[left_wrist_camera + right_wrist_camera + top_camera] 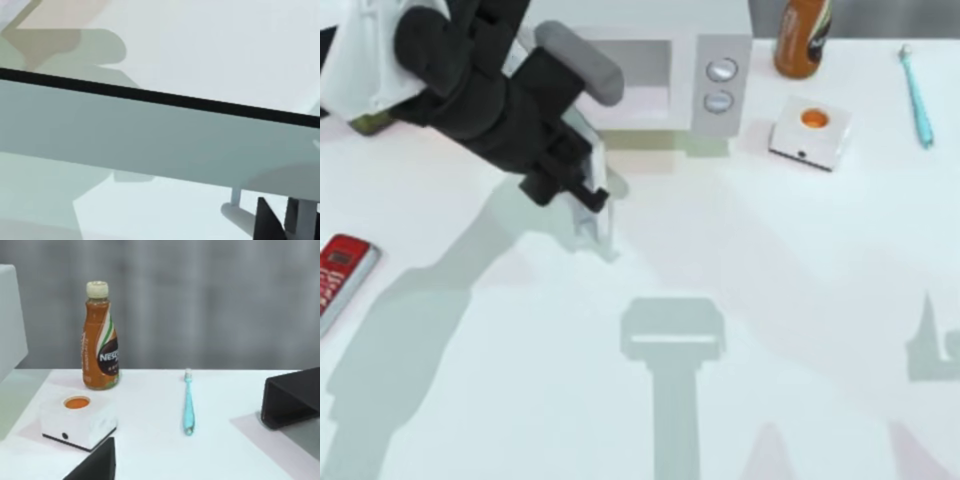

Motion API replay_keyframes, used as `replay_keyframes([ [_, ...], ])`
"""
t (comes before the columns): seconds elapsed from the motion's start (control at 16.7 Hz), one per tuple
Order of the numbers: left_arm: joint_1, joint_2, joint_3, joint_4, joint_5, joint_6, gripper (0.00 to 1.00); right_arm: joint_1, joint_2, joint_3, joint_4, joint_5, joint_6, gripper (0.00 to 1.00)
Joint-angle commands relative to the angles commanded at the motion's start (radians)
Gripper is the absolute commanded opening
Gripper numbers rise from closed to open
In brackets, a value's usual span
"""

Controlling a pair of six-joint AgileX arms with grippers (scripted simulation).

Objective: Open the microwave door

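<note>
already the microwave (665,70) at the far middle of the surface (740,300) stands with its cavity exposed, and the door (588,175) is swung out toward the near side, seen edge-on from above as a thin pale panel hinged at the microwave's left. the left tool (582,190) sits right at that door's outer edge, the dark arm reaching in from the far left; whether its fingers are wide, narrow or clamped on the door i cannot tell, since the arm covers them from above. the left wrist view is filled by a pale panel crossed by a black strip, with dark finger parts at one corner. two grey knobs (720,85) face the near side on the microwave's right panel. right of it stand a brown bottle (100,340), a small white cube (77,420) with an orange hole, and a teal toothbrush (188,402). a red phone (338,275) lies at the left edge. the right tool is out of the top view; its wrist view shows the bottle, the cube and the toothbrush beyond dark finger parts.
</note>
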Motion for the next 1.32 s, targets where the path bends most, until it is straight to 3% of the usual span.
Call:
replay_keyframes([
  [0.3,0.049,-0.023,-0.018,-0.025,0.056,0.118,0.00,0.000,0.000,0.000,0.000,0.000,0.000,1.00],
  [1.32,0.051,-0.023,-0.020,-0.027,0.058,0.122,0.00,0.000,0.000,0.000,0.000,0.000,0.000,1.00],
])
